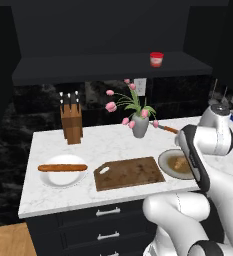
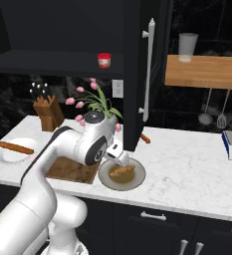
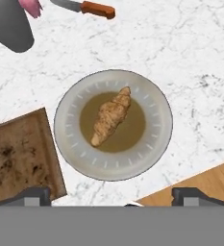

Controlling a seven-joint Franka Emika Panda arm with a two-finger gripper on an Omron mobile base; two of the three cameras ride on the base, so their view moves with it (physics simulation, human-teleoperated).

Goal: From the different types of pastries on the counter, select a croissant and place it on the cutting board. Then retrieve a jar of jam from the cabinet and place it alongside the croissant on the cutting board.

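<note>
The gripper point(image 3: 111, 194) is held wide open and empty, poised directly above the croissant point(image 3: 110, 116). The croissant is found lying in the centre of the grey-brown plate point(image 3: 154, 146), just beside the cutting board point(image 3: 17, 156). Its long axis is seen running diagonally between the fingertips point(image 3: 34, 194), so a wrist turn is judged necessary before descent.

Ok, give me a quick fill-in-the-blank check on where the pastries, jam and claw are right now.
1. The croissant lies on the grey-brown ____.
2. The cutting board holds ____ pastries.
3. The jar of jam stands on the cabinet's ____.
4. The claw hovers over the croissant with jaws ____.

Missing words: plate; no; shelf; open
</note>
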